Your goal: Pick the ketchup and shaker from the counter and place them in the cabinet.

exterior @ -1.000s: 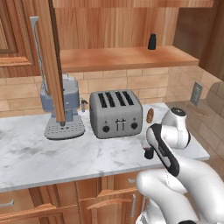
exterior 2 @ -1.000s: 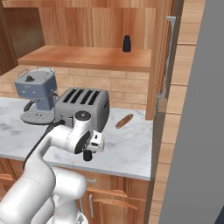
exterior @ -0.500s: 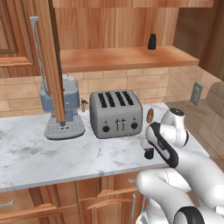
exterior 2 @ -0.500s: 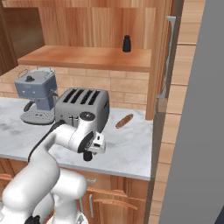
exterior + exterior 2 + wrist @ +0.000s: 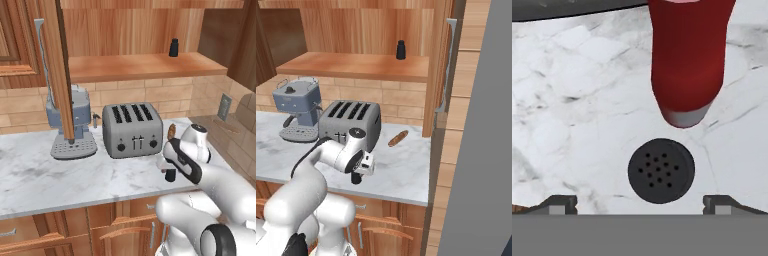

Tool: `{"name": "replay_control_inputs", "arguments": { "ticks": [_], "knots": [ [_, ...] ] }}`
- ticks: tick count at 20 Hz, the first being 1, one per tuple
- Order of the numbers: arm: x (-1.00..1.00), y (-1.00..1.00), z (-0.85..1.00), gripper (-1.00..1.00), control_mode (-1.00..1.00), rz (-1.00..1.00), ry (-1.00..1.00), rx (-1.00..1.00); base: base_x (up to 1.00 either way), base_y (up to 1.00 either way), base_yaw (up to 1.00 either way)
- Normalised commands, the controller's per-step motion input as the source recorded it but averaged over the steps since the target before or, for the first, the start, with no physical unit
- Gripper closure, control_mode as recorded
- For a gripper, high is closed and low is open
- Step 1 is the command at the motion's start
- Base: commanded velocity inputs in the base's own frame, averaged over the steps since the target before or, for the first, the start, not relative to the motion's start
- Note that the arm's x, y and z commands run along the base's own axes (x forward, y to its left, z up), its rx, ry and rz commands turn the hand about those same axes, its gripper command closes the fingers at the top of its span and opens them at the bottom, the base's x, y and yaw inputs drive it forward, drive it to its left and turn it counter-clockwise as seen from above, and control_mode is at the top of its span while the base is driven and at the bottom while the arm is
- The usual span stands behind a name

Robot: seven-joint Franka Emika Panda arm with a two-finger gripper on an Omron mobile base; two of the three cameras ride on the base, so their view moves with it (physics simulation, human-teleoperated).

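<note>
In the hand view the black shaker (image 5: 661, 170) stands right below me, its perforated round top facing the camera. My gripper (image 5: 640, 202) hangs open above it, one tip on each side and neither touching. Just beyond the shaker stands the red ketchup (image 5: 687, 55) on the white marble counter (image 5: 572, 100). In the base views my gripper (image 5: 167, 170) (image 5: 358, 172) points down at the counter in front of the toaster's right end. The cabinet shelf (image 5: 135, 67) (image 5: 356, 65) lies above the counter, its tall door (image 5: 57, 70) swung open.
A grey toaster (image 5: 132, 130) (image 5: 351, 122) stands just behind my hand, with a blue coffee machine (image 5: 72, 125) (image 5: 298, 107) to its left. A tan-brown oval item (image 5: 398, 138) lies to the right. A small black bottle (image 5: 173, 47) (image 5: 400, 49) stands on the shelf.
The arm has shifted slightly while the hand stays almost in place over the shaker. The jaws remain open and nothing has been picked up.
</note>
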Motion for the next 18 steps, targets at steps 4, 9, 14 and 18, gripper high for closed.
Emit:
{"name": "replay_control_inputs", "arguments": {
  "ticks": [4,9,14,18],
  "knots": [
    [0.17,0.00,-0.21,-1.00,-1.00,0.01,0.00,0.00,0.00,0.00,0.00],
    [0.24,0.00,-0.22,-1.00,-1.00,0.00,0.00,0.00,0.00,0.00,0.00],
    [0.18,0.00,-0.21,-1.00,-1.00,0.00,0.00,0.00,0.00,0.00,0.00],
    [0.06,0.00,-0.21,1.00,-1.00,0.01,0.00,0.00,0.00,0.00,0.00]
  ]
}}
